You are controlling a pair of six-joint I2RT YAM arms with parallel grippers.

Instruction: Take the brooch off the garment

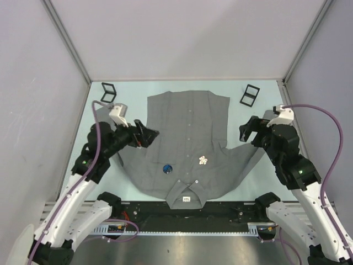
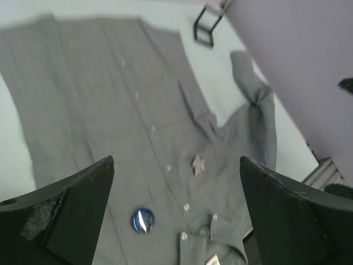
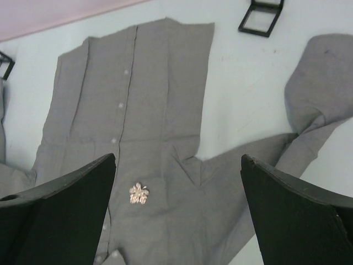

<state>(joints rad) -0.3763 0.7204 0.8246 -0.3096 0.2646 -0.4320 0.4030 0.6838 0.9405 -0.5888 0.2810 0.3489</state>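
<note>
Grey garment (image 1: pixel 187 127) spread flat on tabletop (image 1: pixel 132 88), presumably exposing the silver brooch (image 1: pixel 202 160) pinned just below frame centre; left end effector (image 1: pixel 149 134) and right end effector (image 1: pixel 246 131) flank it, jaws apart, empty

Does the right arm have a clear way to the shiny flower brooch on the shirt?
Probably yes. The right gripper hangs open near the shirt, and the brooch lies uncovered on top of the cloth, with nothing between them.
</note>
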